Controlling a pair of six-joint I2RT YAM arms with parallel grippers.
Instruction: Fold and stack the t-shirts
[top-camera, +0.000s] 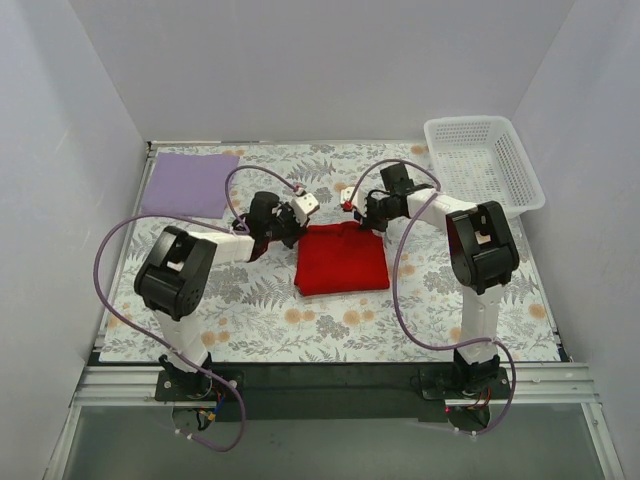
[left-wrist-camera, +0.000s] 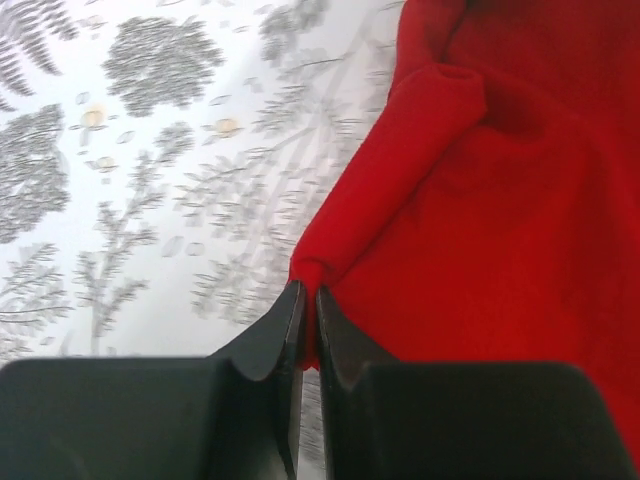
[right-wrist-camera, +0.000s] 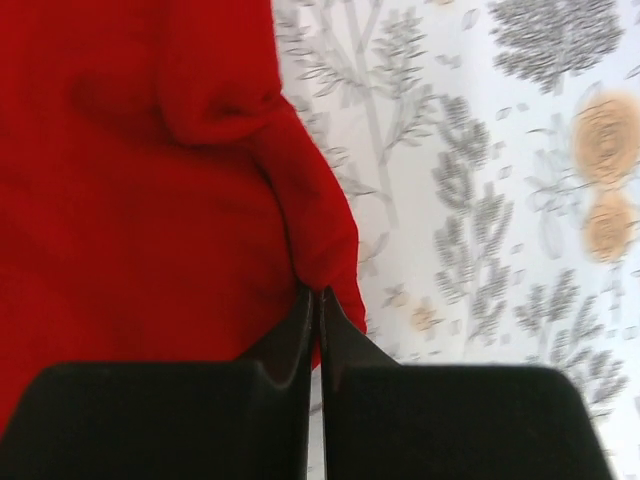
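Note:
A bright red t-shirt (top-camera: 342, 261) lies as a folded bundle in the middle of the floral cloth. My left gripper (top-camera: 296, 226) is at its far left corner, shut on a pinch of red cloth (left-wrist-camera: 312, 262) between its black fingers (left-wrist-camera: 285, 325). At the far right corner my right gripper (top-camera: 366, 222) is shut on the shirt's edge (right-wrist-camera: 322, 255) in the same way. A pale lavender t-shirt (top-camera: 190, 184) lies flat as a rectangle at the far left of the table, apart from both grippers.
A white mesh basket (top-camera: 482, 163) stands at the far right corner. The floral tablecloth (top-camera: 250, 310) covers the table, with white walls on three sides. Purple cables (top-camera: 110, 260) loop beside both arms.

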